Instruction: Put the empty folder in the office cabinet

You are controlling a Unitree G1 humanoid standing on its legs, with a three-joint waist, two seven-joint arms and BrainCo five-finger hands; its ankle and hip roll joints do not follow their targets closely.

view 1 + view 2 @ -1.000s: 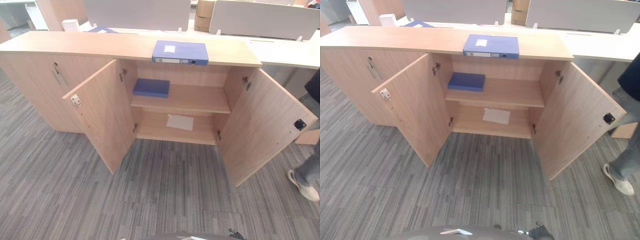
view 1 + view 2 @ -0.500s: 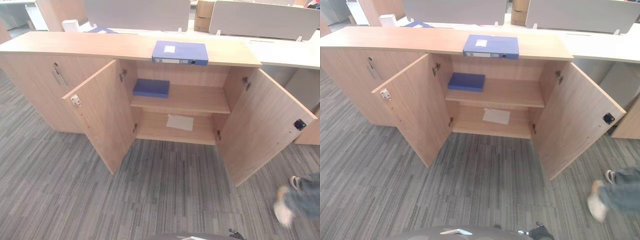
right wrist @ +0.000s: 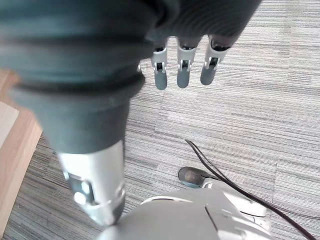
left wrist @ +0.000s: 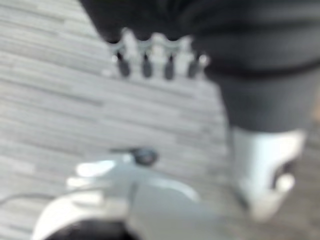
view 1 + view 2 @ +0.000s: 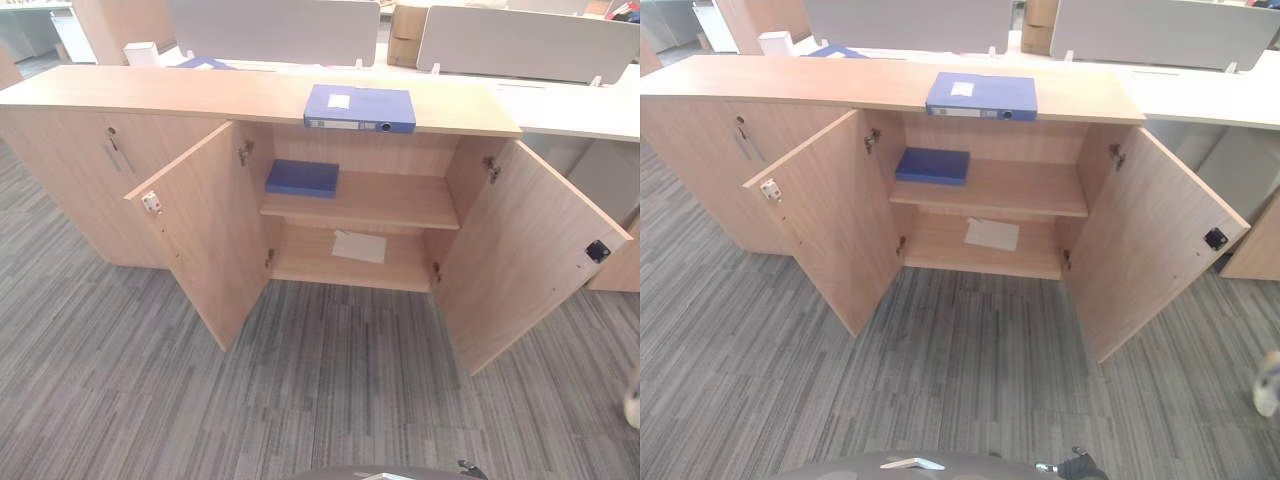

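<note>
The task had hardly begun: the blue folder lay flat on top of the office cabinet, above its open doors, while the left hand and right hand hung near the floor, fingers relaxed and empty.

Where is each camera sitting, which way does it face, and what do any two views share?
Left eye view: head camera, facing down at the open cabinet with the blue folder on top.
Right eye view: beside it, same scene.
Left wrist view: along the left hand, hanging over the carpet.
Right wrist view: along the right hand, over carpet.
Shared: both wrist views show carpet.
</note>
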